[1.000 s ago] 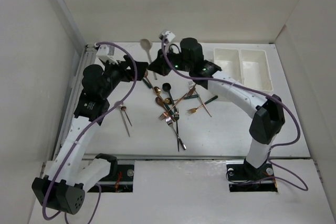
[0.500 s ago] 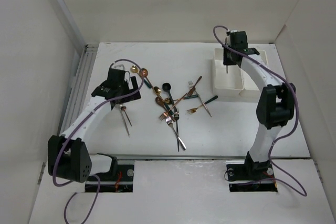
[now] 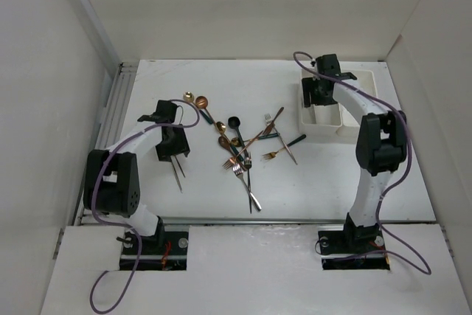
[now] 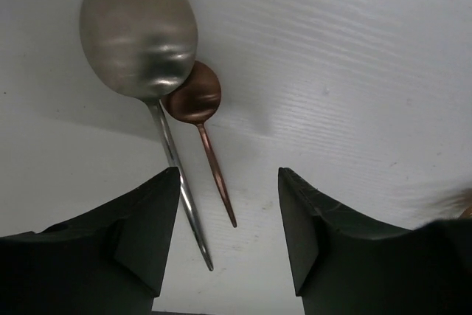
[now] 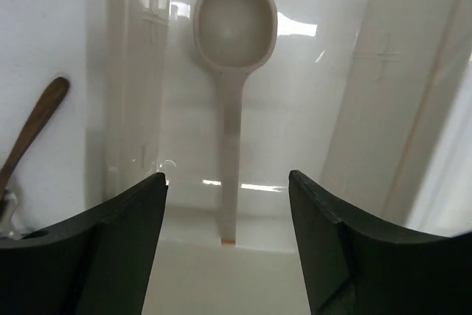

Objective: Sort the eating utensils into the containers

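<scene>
Two spoons lie left of centre on the table: a large silver one (image 4: 140, 35) and a small copper one (image 4: 193, 97). My left gripper (image 4: 228, 237) (image 3: 172, 144) hangs open just over them. Both handles reach into the gap between its fingers, the silver one close to the left finger (image 4: 140, 234). More eating utensils sit in a loose pile (image 3: 243, 149) mid-table. The white containers (image 3: 363, 105) stand at the back right. Over the left bin my right gripper (image 5: 227, 245) (image 3: 321, 91) is open, and a pale spoon (image 5: 234, 35) lies on the bin floor below it.
Two spoons, one with a dark green handle (image 3: 200, 102), lie behind the pile. A brown utensil handle (image 5: 33, 134) shows outside the bin's left wall. White walls enclose the table on three sides, and a metal rail (image 3: 118, 108) runs along the left edge.
My right arm carried the pale spoon from the table's middle to the left bin and opened, dropping it inside. My left arm came down over the two spoons, its jaws narrowing.
</scene>
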You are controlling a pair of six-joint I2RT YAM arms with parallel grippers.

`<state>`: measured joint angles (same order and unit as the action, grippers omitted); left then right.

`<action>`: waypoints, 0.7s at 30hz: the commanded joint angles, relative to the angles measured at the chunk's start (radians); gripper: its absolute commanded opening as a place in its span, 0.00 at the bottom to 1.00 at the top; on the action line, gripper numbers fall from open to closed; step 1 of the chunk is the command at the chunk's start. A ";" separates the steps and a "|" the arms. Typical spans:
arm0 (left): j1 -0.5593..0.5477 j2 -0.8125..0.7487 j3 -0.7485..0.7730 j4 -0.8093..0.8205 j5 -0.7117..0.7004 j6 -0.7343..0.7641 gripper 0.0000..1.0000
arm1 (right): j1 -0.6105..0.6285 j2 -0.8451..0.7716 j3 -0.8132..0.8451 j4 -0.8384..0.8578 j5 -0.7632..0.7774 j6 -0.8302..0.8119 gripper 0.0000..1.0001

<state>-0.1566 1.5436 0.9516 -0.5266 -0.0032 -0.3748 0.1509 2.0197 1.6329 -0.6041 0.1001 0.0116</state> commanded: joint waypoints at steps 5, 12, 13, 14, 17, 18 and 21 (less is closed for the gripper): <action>0.019 0.027 0.036 -0.075 0.013 -0.038 0.54 | -0.001 -0.193 -0.024 0.024 0.010 0.001 0.73; 0.061 0.039 0.047 -0.112 -0.026 -0.058 0.48 | -0.001 -0.282 -0.054 0.046 -0.029 -0.009 0.73; 0.072 0.049 0.047 -0.112 -0.026 -0.058 0.46 | -0.001 -0.297 -0.054 0.046 -0.030 -0.009 0.71; 0.083 0.049 0.047 -0.112 -0.026 -0.058 0.42 | -0.001 -0.311 -0.054 0.055 -0.039 -0.009 0.71; 0.118 0.090 0.047 -0.112 -0.037 -0.067 0.33 | -0.001 -0.334 -0.064 0.055 -0.039 -0.018 0.71; 0.118 0.101 0.056 -0.112 -0.037 -0.058 0.33 | -0.001 -0.334 -0.064 0.064 -0.039 -0.018 0.71; 0.118 0.134 0.056 -0.081 -0.046 -0.026 0.35 | -0.001 -0.358 -0.082 0.073 -0.039 -0.041 0.71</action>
<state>-0.0380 1.6627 0.9813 -0.6033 -0.0273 -0.4229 0.1509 1.7226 1.5627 -0.5797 0.0708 -0.0036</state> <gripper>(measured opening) 0.343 0.717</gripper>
